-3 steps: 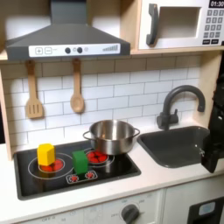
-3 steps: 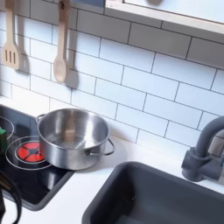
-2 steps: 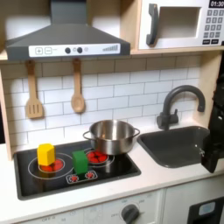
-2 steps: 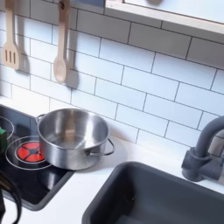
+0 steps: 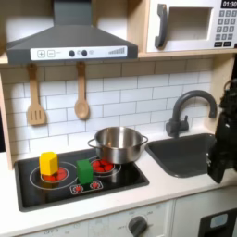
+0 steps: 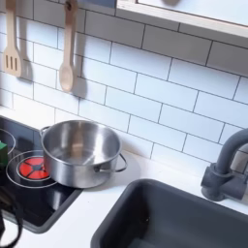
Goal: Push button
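Gleaming white-tiled wall (image 6: 145, 92) behind stovetop (image 5: 65, 185)

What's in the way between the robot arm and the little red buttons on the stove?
Nothing visible. In the first exterior view the arm hangs beside the sink, and only bare counter lies toward the red buttons; the pot sits farther back.

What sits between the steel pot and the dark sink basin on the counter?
Nothing: in both exterior views a bare strip of pale countertop separates the shiny steel pot from the dark grey sink basin.
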Robot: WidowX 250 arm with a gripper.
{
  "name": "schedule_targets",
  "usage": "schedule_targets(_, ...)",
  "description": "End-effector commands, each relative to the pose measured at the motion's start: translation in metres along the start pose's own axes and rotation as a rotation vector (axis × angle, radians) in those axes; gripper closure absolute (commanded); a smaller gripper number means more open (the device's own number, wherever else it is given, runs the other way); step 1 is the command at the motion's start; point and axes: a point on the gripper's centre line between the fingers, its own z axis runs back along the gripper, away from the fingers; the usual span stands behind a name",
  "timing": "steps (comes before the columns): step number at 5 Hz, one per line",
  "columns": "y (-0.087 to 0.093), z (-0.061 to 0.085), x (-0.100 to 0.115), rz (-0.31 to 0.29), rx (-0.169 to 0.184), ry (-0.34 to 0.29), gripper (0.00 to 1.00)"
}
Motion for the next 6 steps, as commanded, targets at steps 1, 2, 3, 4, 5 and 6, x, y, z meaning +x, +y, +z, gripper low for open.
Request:
schedule_targets(1,0.020,-0.009,0.021,0.036,0.034,-0.022,0.00)
schedule_targets(2,0.028,-0.009,0.033,0.061,0.038,-0.072,1.00)
schedule_targets(3,0.040,-0.013,0.048,0.100,0.066,-0.125,1.00)
schedule_targets(4,0.051,-0.020,0.064,0.124,0.071,-0.140,1.00)
schedule_targets(5,0.064,-0.020,0.084,0.163,0.080,-0.186,1.00)
schedule_targets(6,0.075,-0.016,0.106,0.165,0.100,-0.253,1.00)
